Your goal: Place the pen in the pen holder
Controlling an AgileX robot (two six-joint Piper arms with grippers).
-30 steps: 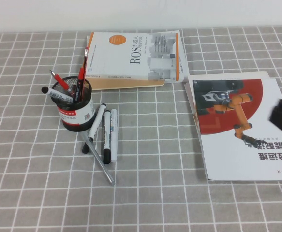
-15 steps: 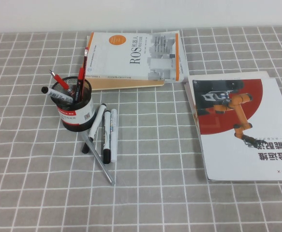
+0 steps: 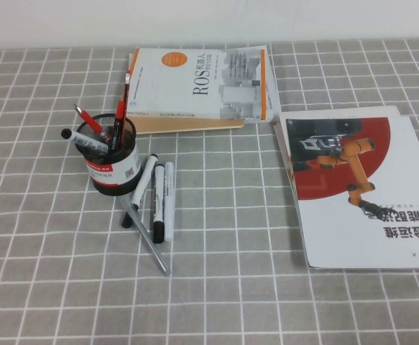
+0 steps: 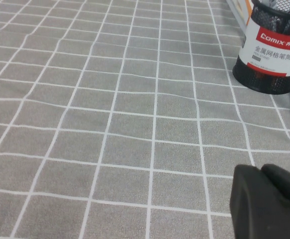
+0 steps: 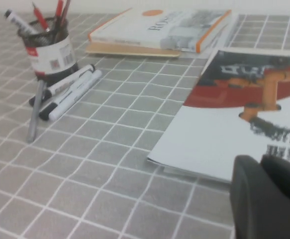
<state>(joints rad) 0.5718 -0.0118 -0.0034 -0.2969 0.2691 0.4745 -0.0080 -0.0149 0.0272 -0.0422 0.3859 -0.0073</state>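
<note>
The pen holder (image 3: 113,165), a black mesh cup with a white and red label, stands at the left middle of the table. The pen (image 3: 122,104), black-barrelled with red ends, stands tilted inside it among a red pen and a white marker. Neither arm shows in the high view. My left gripper (image 4: 262,173) is shut and empty, low over the cloth, with the pen holder (image 4: 270,55) some way off. My right gripper (image 5: 260,163) is shut and empty, facing the magazine, far from the pen holder (image 5: 50,57).
Three white markers (image 3: 159,194) and a thin silver pen (image 3: 148,237) lie just right of the holder. A ROS book (image 3: 202,83) lies at the back. A magazine (image 3: 353,194) with a red circle and an orange robot arm covers the right side.
A second ago my right gripper showed as a dark shape at the right edge of the high view; it has since drawn back out of sight. Nothing on the table moved.
</note>
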